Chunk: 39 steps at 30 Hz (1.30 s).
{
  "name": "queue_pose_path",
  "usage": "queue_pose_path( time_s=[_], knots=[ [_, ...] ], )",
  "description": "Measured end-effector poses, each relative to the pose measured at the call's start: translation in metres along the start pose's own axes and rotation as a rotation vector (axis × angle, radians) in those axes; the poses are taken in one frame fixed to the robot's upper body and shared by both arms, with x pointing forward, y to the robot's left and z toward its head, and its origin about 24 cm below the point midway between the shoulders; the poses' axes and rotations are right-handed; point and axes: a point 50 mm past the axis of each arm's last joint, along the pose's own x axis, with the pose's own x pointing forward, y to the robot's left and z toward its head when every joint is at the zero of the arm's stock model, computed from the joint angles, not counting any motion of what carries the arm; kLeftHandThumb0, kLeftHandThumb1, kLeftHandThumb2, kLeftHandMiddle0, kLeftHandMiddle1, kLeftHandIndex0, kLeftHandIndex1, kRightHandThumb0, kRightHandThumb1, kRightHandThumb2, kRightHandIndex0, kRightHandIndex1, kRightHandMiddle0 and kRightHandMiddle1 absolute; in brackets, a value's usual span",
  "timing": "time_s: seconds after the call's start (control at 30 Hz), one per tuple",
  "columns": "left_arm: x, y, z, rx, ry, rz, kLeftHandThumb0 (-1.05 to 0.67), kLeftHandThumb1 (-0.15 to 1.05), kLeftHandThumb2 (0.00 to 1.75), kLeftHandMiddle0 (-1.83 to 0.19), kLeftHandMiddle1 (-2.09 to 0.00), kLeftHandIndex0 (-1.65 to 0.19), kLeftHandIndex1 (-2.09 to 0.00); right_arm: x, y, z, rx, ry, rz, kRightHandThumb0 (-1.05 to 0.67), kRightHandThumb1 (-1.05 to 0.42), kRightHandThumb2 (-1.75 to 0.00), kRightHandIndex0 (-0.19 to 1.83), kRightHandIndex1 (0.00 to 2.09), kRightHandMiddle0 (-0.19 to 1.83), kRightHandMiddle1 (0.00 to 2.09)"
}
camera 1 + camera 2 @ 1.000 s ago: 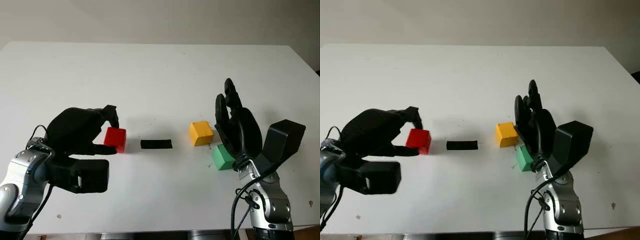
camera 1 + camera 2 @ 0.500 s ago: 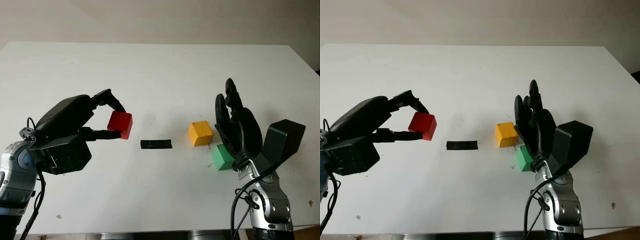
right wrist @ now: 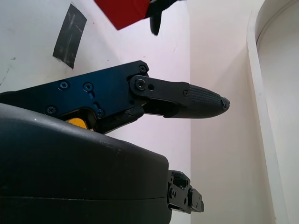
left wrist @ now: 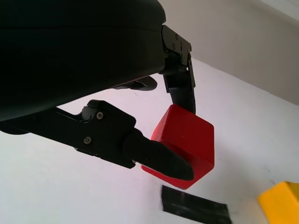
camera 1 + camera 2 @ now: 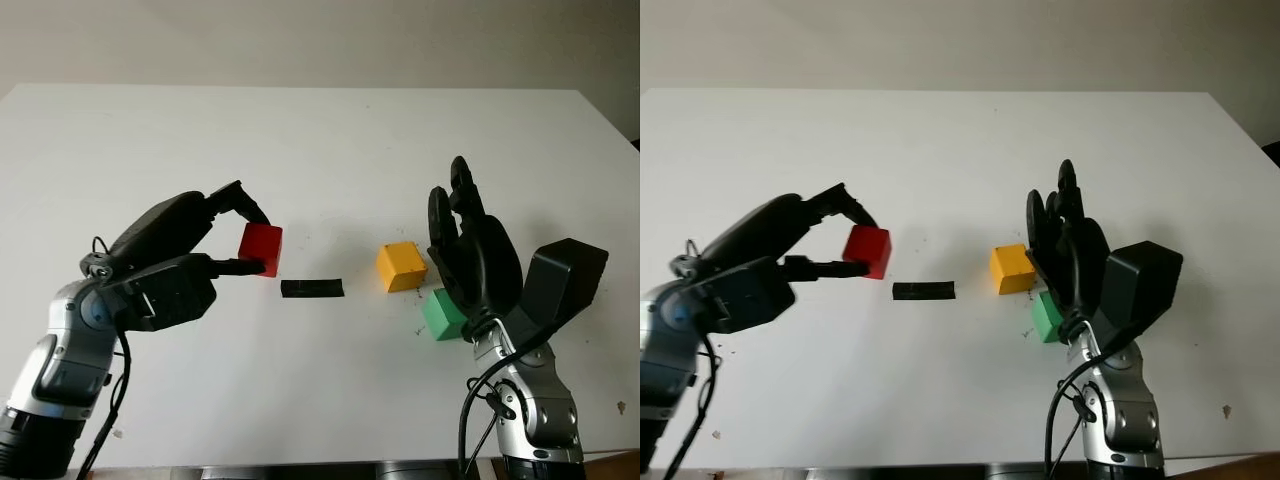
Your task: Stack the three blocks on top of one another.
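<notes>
Fingers (image 4: 159,156) of the left hand (image 5: 190,250) are clamped on the red block (image 5: 260,248), one black fingertip on its far upper edge and another pressed along its near side. The block hangs above the bench (image 5: 300,150), only slightly tilted; being a cube, it has no long axis. Nothing written or printed can be read on it.

Just right of and slightly nearer than the held block, a short strip of black tape (image 5: 312,288) lies flat on the bench, its long axis running left to right.

Further right sits the yellow block (image 5: 401,266), resting square on the surface, and just beside it, nearer and to the right, the green block (image 5: 441,314). The right hand (image 5: 470,255) stands upright and open, holding nothing, raised above the bench and partly covering the green block.

The bench is plain white with a few small dark specks. Behind its far edge runs a pale, bare wall.
</notes>
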Motion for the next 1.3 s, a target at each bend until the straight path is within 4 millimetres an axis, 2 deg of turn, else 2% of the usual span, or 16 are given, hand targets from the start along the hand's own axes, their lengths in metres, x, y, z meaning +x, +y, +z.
queue_pose_path(
  time_s=[0.23,0.5,1.0,1.23,1.3],
  knots=[
    [0.005,-0.017,0.013,0.014,-0.026,0.001,-0.42,1.05,0.10,-0.24,-0.05,-0.17,-1.67,0.000,0.001,0.000,-0.002,-0.011,-0.004,-0.65,-1.05,-0.52,-0.19,0.00,-0.19,0.02],
    [0.004,-0.035,0.015,-0.022,-0.025,-0.017,-0.44,1.05,0.14,-0.23,-0.05,-0.13,-1.80,0.000,0.001,0.001,-0.006,-0.019,-0.007,-0.65,-1.05,-0.51,-0.19,0.00,-0.18,0.03],
    [0.004,-0.049,0.020,-0.028,-0.018,0.004,-0.45,1.05,0.17,-0.22,-0.05,-0.04,-1.91,-0.001,0.001,0.000,0.004,-0.018,-0.010,-0.65,-1.05,-0.51,-0.19,0.00,-0.19,0.04],
    [0.006,-0.058,0.013,-0.049,0.013,0.000,-0.44,1.05,0.19,-0.20,-0.05,0.01,-1.95,-0.001,0.001,-0.001,0.004,-0.016,-0.013,-0.63,-1.05,-0.53,-0.19,0.00,-0.19,0.03],
    [0.007,-0.059,0.013,-0.054,0.016,-0.002,-0.45,1.05,0.20,-0.19,-0.05,0.02,-1.90,-0.002,0.000,-0.001,0.004,-0.015,-0.013,-0.64,-1.05,-0.52,-0.19,0.00,-0.19,0.03]
  ],
)
